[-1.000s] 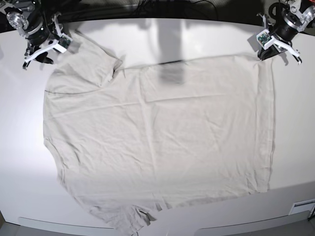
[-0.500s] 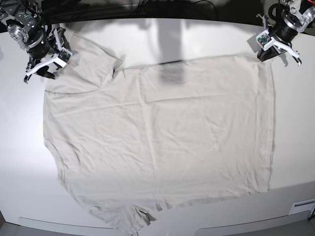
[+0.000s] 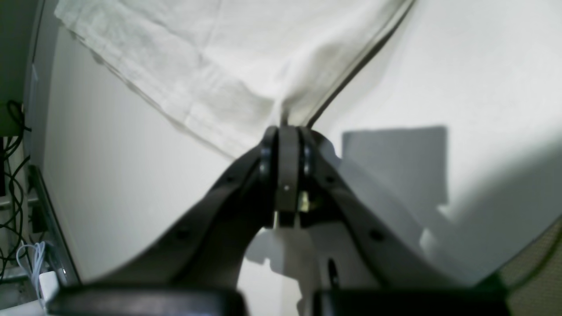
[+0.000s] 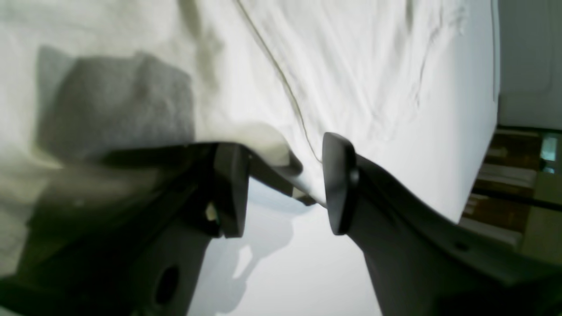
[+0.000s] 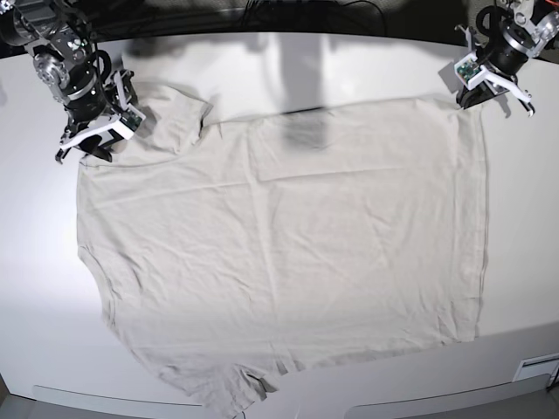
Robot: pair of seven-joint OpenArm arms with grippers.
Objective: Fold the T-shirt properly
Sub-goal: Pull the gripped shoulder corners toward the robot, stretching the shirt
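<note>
The T-shirt [image 5: 288,244], pale beige and wrinkled, lies spread flat on the white table [image 5: 524,262]. At the far right corner my left gripper [image 5: 468,99] is shut on the shirt's hem corner. The left wrist view shows the gripper [image 3: 287,131] pinching the T-shirt [image 3: 210,66] where the fabric bunches between the closed fingertips. My right gripper [image 5: 89,144] stands open at the far left, by the sleeve. In the right wrist view the gripper [image 4: 283,184] is wide apart, with a raised fold of the T-shirt's [image 4: 351,66] edge between its fingers [image 4: 338,184].
The table's front edge [image 5: 419,397] runs close under the shirt's near hem, and a small label [image 5: 537,367] sits at the front right. Dark cables lie behind the table's back edge [image 5: 288,17]. A grey shadow [image 5: 306,131] falls on the shirt's far middle.
My right arm has moved toward the camera and inward to the sleeve's edge, and the sleeve has shifted slightly. The left arm has stayed shut on the hem corner.
</note>
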